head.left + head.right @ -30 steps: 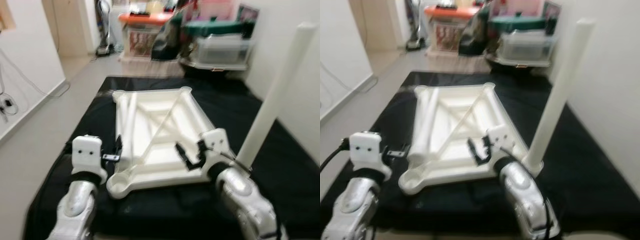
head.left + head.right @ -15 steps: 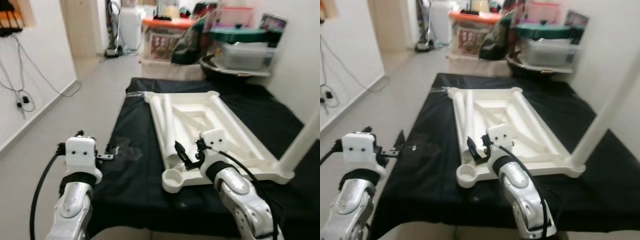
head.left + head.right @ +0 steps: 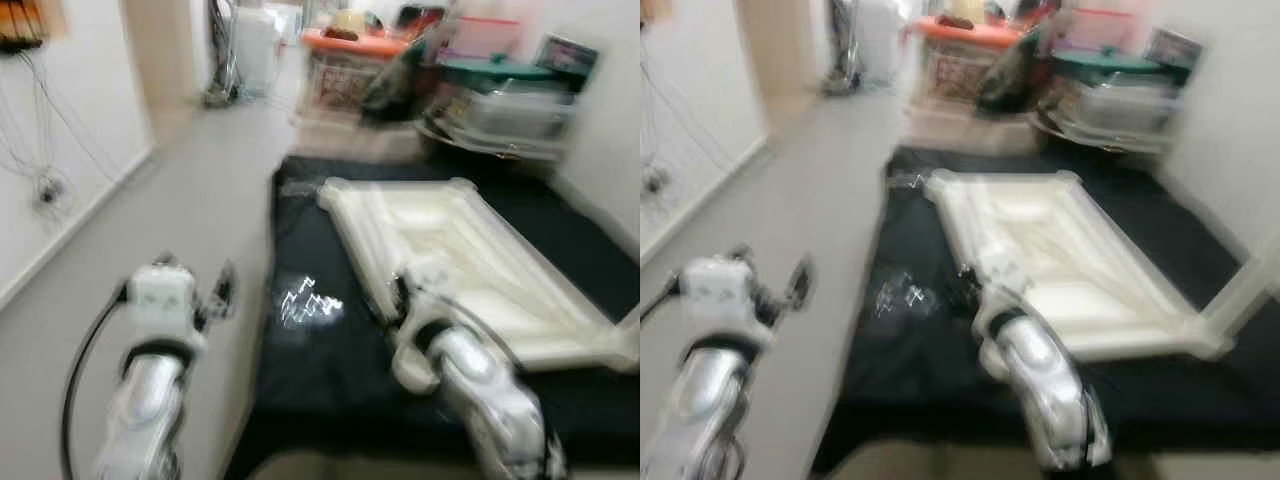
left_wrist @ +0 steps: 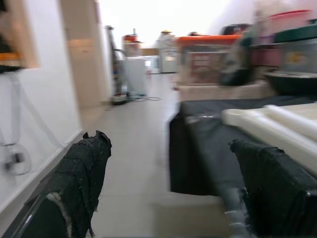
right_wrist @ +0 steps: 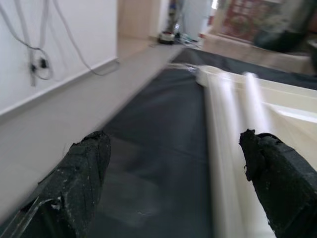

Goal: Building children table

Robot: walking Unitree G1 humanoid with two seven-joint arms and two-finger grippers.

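Observation:
The white table top lies upside down on a black mat, blurred by camera motion. Two loose white legs rest along its left rail. One white leg stands upright in its near right corner, cut off by the picture edge. My right gripper hangs open with nothing in it, just left of the table top's near left corner, over the mat. Its fingers frame the mat and the rail. My left gripper is open and holds nothing, above the floor left of the mat.
Storage bins and a clear box with a green lid crowd the far end. A wall with hanging cables runs along the left. Bare floor lies between wall and mat. A shiny plastic scrap lies on the mat.
The camera has swung left and the picture has blurred, so table top and mat sit further right. Both grippers keep the same open pose; the left one now hangs over floor.

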